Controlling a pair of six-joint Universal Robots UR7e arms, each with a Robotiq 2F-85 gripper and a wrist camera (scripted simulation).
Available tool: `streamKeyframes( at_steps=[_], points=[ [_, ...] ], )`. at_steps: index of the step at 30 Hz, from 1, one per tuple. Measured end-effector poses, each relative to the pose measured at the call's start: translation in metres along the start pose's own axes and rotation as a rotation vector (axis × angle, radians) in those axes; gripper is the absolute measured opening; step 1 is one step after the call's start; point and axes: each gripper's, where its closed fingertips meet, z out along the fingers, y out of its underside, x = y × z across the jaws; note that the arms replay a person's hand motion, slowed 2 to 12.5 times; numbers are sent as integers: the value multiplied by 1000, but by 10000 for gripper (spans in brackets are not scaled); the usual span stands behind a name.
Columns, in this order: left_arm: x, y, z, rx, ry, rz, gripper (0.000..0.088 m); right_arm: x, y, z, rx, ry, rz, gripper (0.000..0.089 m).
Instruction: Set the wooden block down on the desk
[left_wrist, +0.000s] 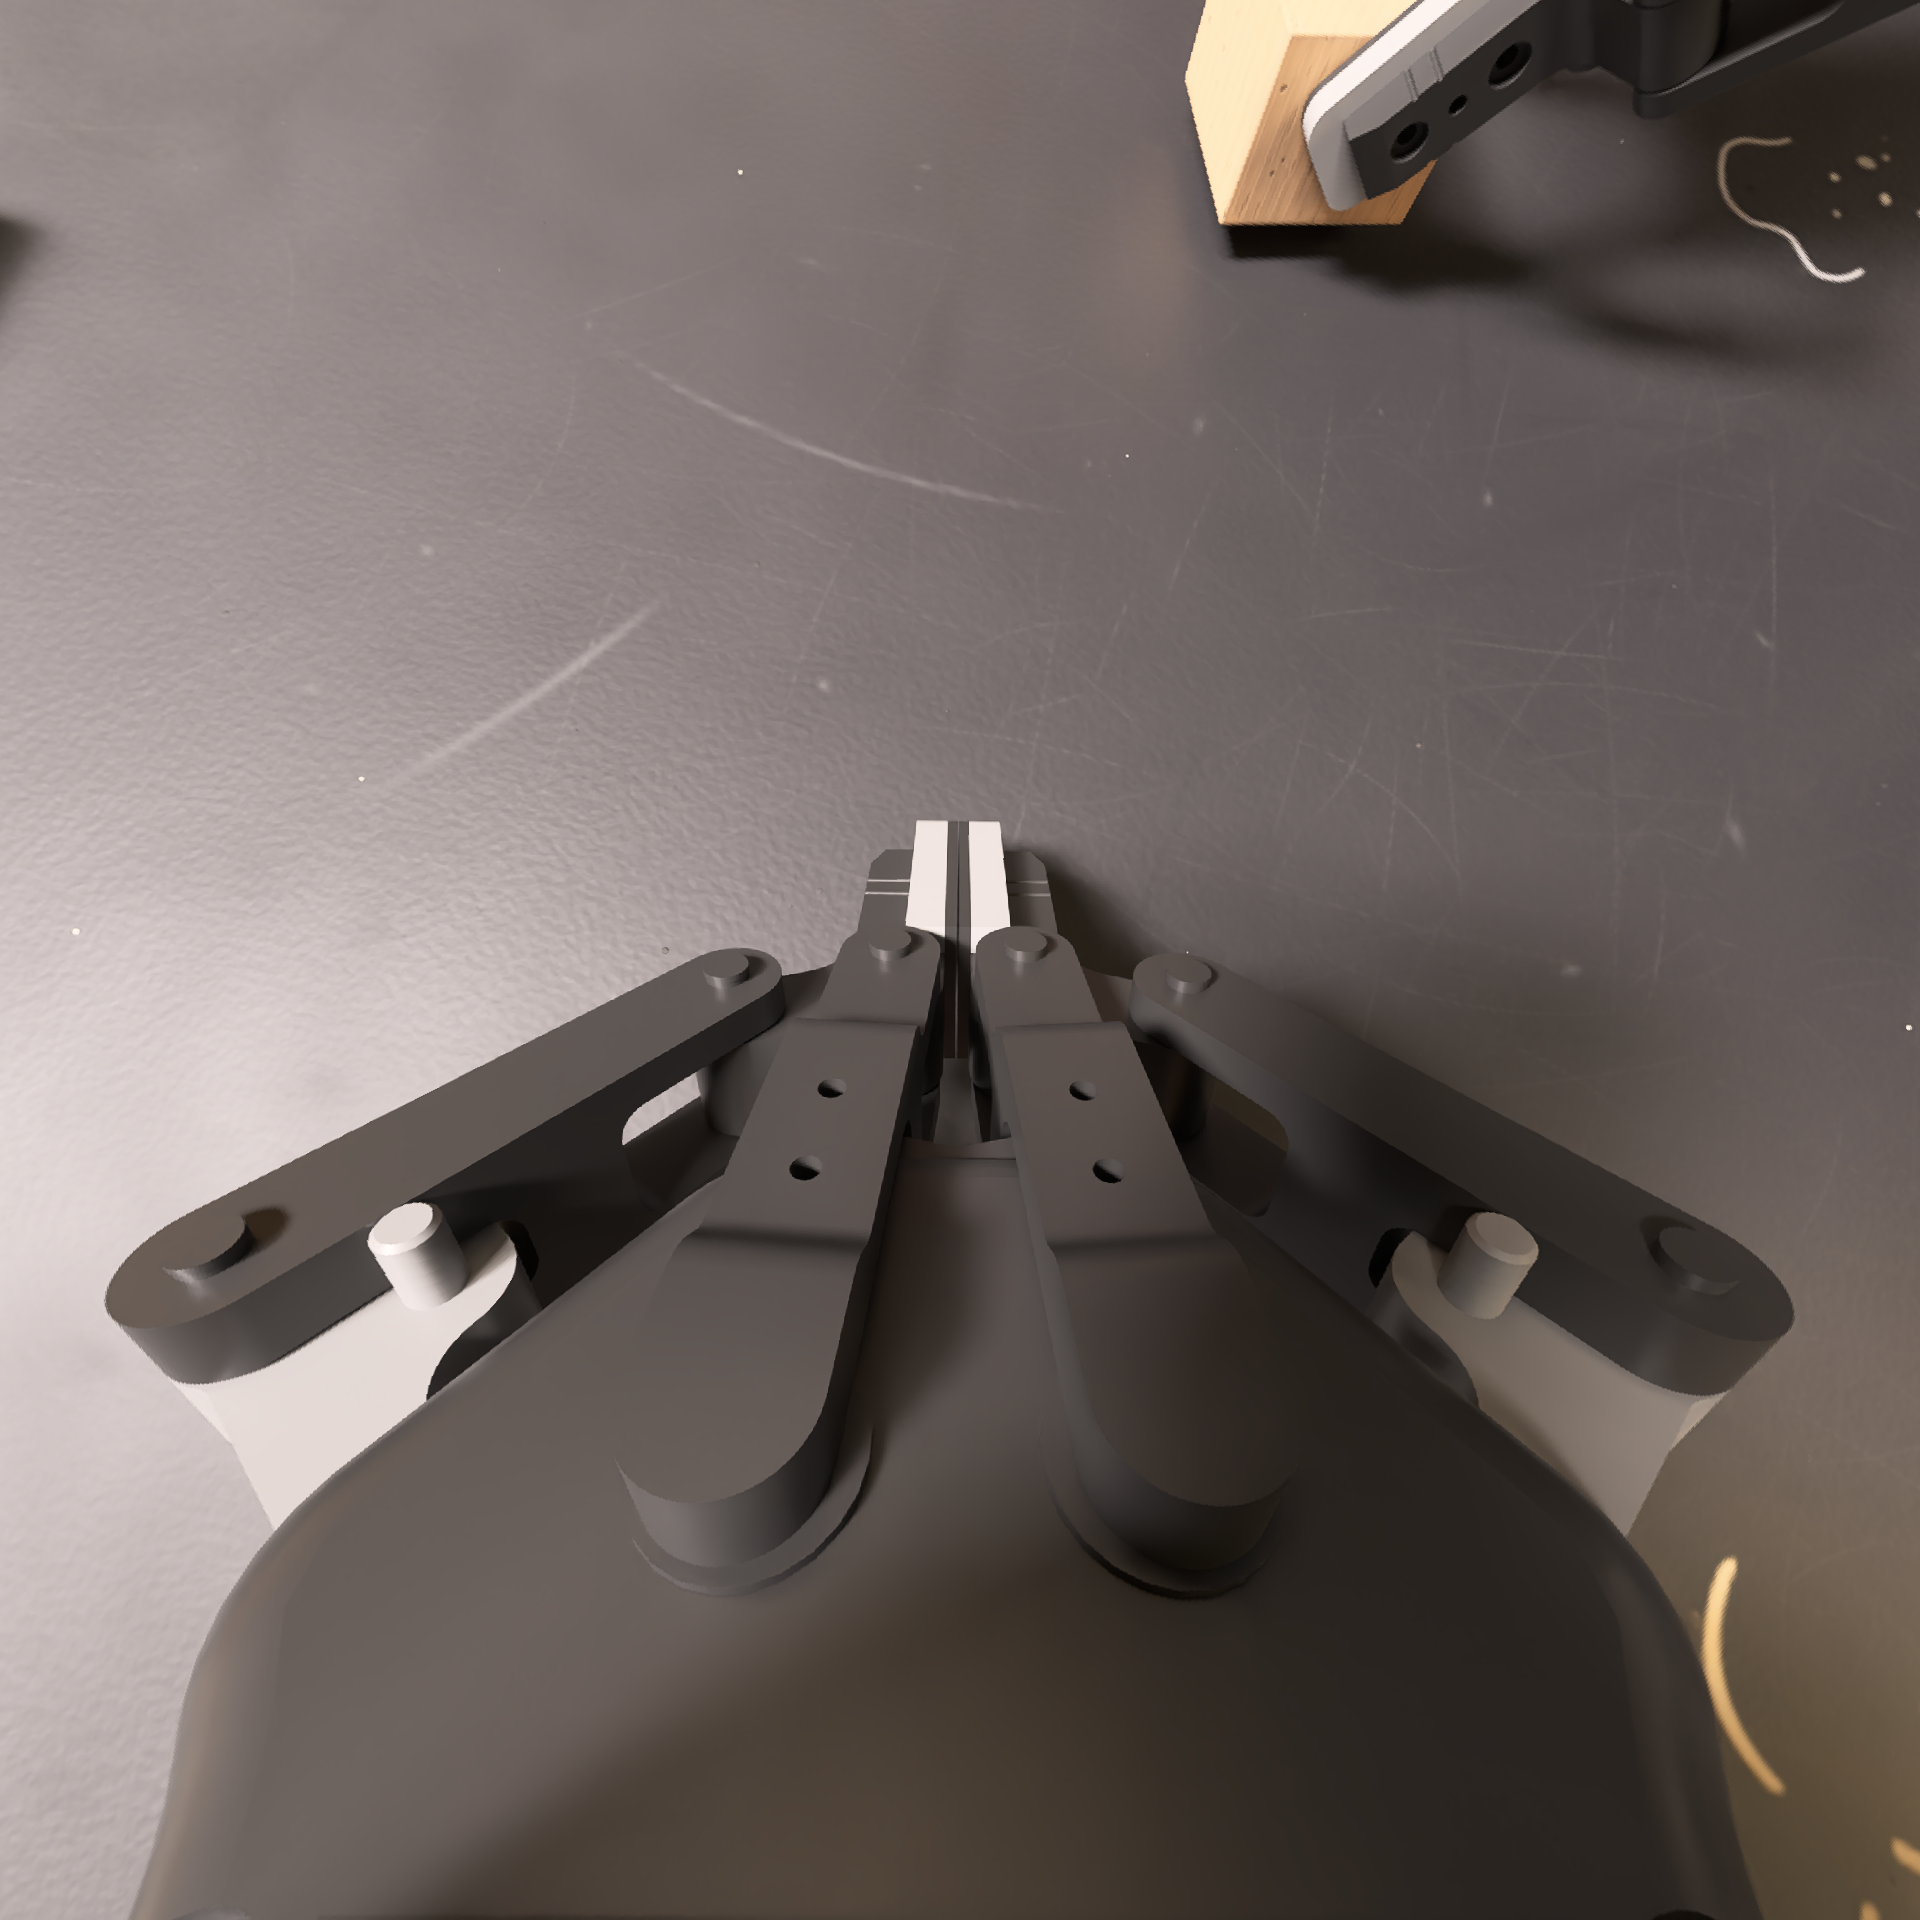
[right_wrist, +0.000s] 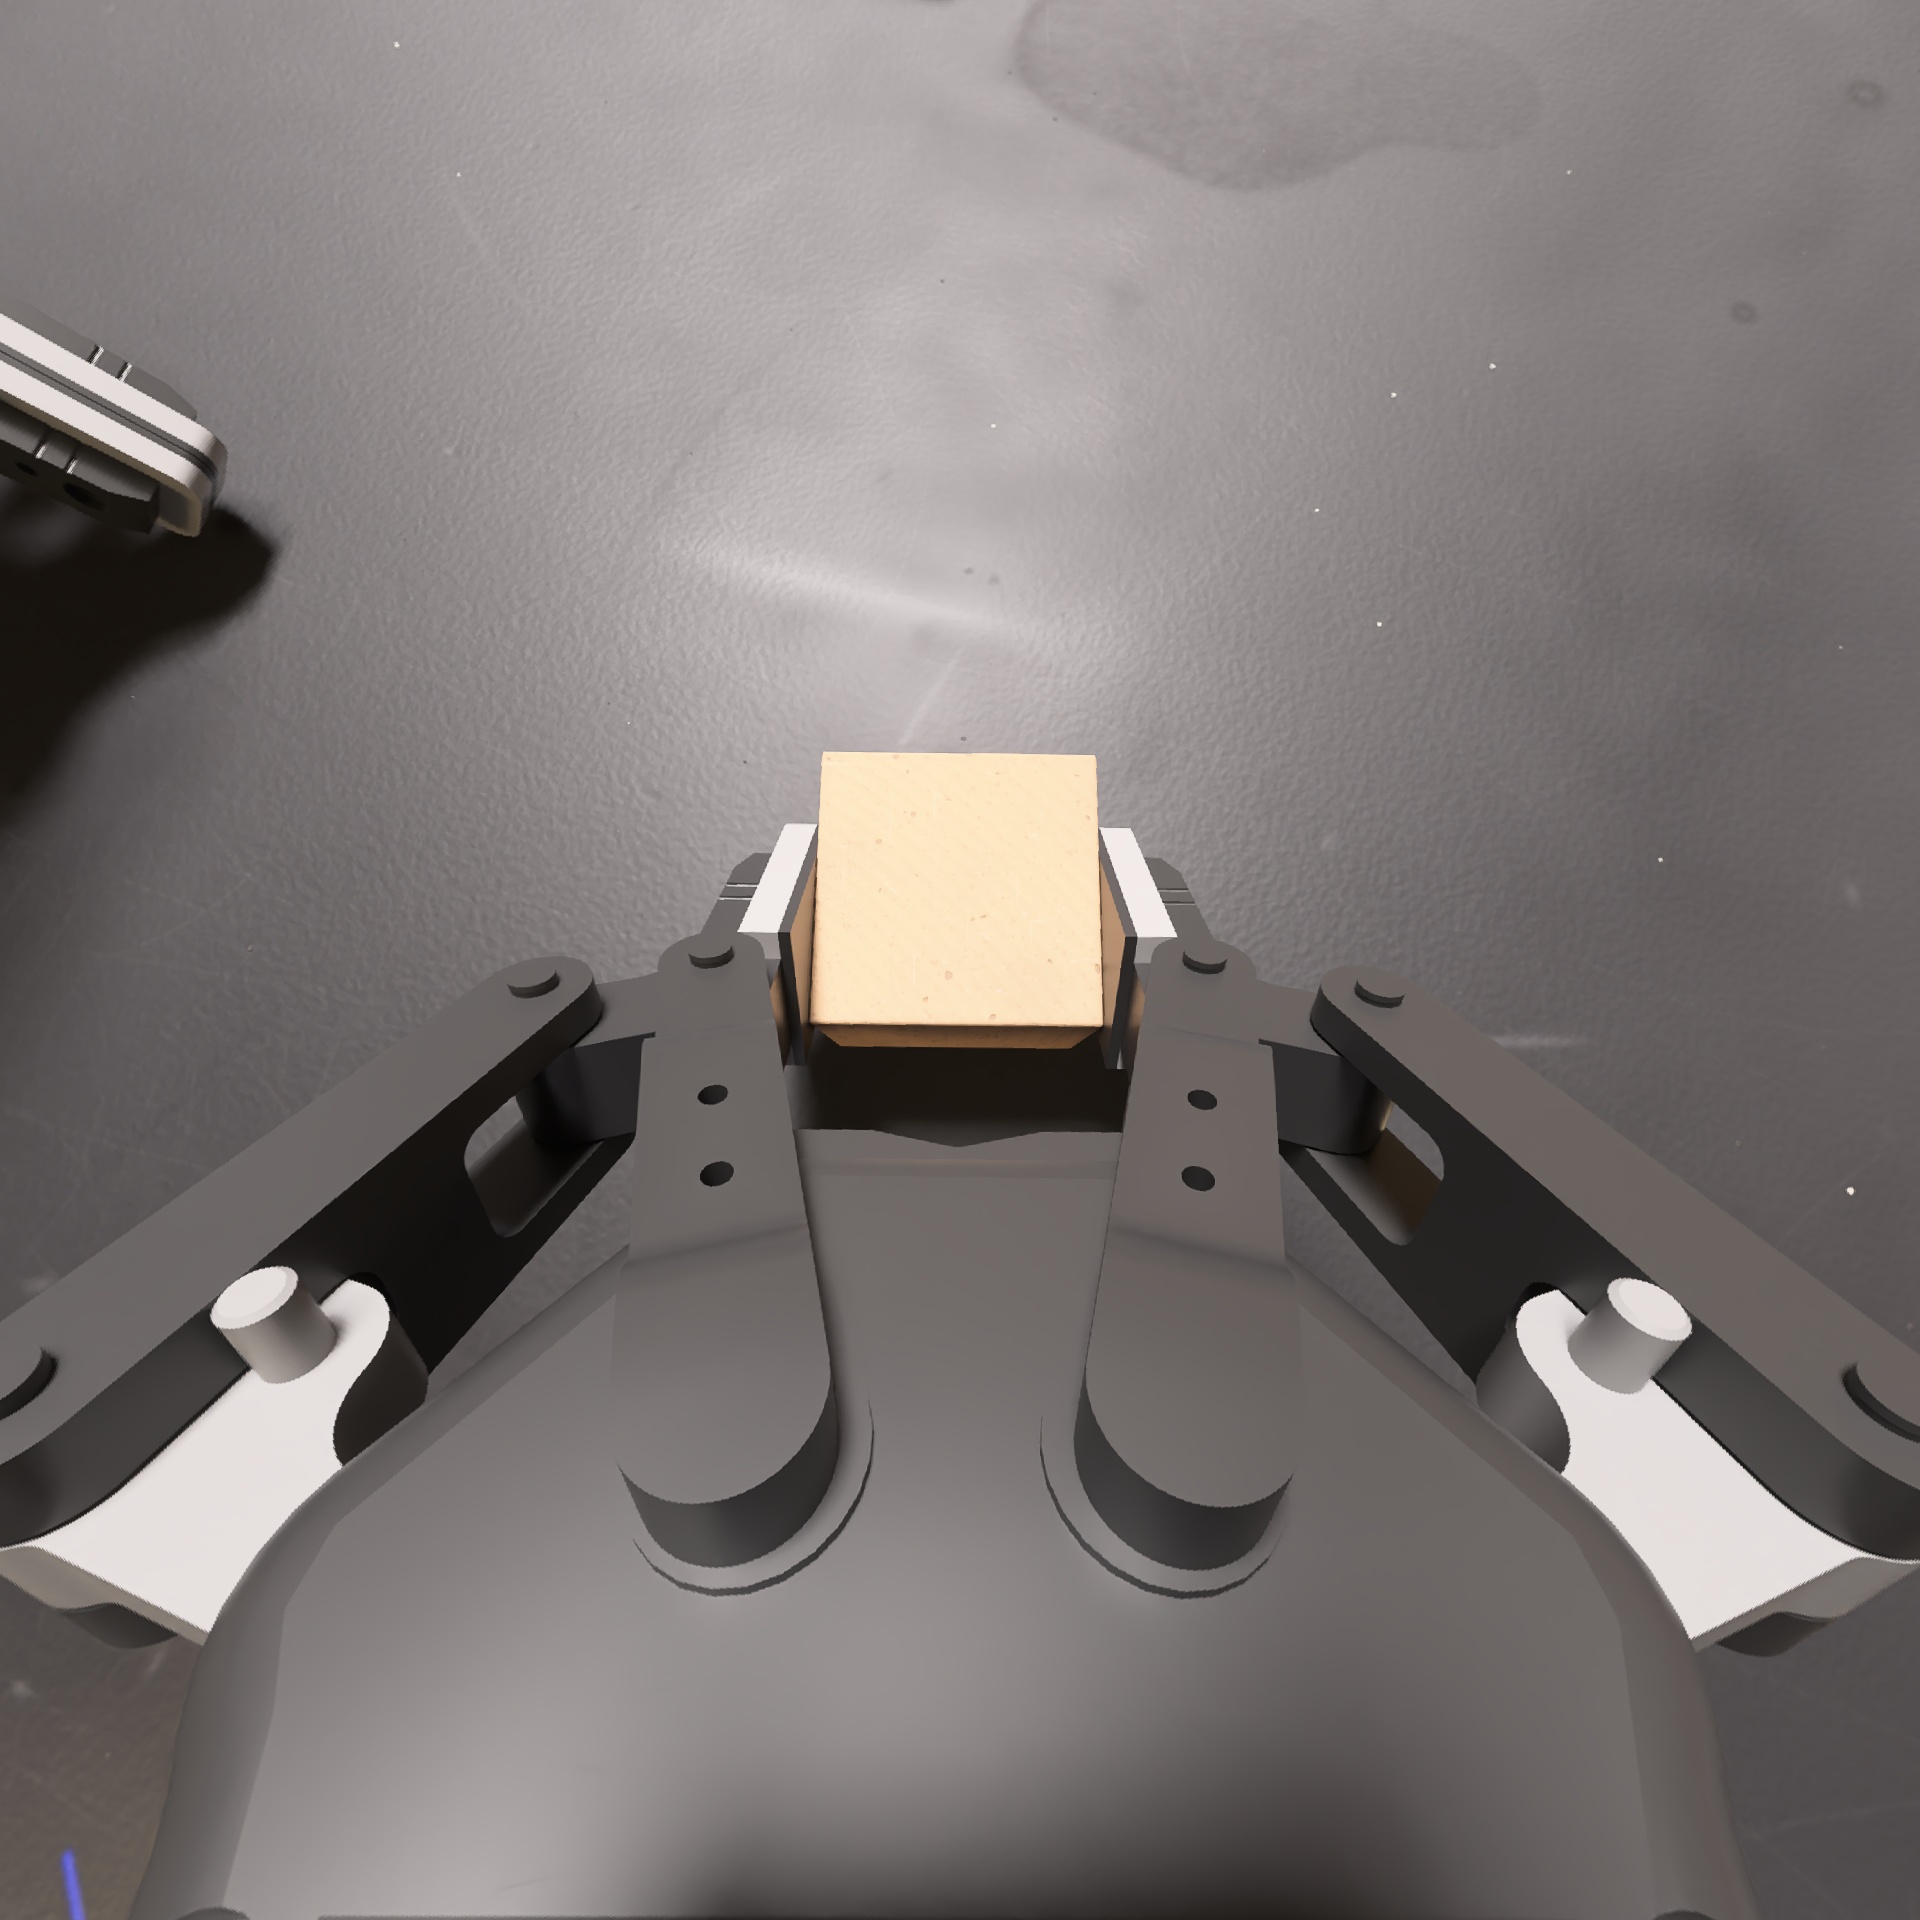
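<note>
Look at your right gripper (right_wrist: 956, 904). It is squeezing the wooden block (right_wrist: 956, 899) between its two fingers. One white pad (right_wrist: 779, 883) presses on the block's left side, and the other pad presses on its right side. The block is pale, with a flat square face turned up toward your right wrist camera. It sits straight between the fingers, not tipped.

Under it is the desk (right_wrist: 1351, 520), dark grey with scratches and a few dull stains. From your left wrist camera, you see the same block (left_wrist: 1247, 114) far off at the top right, with a finger of the right gripper (left_wrist: 1392, 114) lying across its side. There is a dark shadow on the desk right under the block. You cannot tell for sure if the bottom of the block touches the desk or hangs just above it.

Your left gripper (left_wrist: 956, 873) is closed tight on nothing. Its two white pads sit together with only a thin line between them. It is low over the desk, well apart from the block. In your right wrist camera, its tip (right_wrist: 135, 457) peeks in at the left edge.
</note>
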Motion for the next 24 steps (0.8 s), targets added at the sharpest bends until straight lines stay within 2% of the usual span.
streamKeyframes(
  at_steps=[6,12,24],
  points=[
    [0,0,0,1,3,-3,0,-3,2,-2,13,-2,-1,424],
    [0,0,0,1,3,-4,0,-14,4,-2,6,-10,-72,424],
    [0,0,0,-1,-4,3,0,-71,5,-5,-15,-188,-214,424]
  ],
)
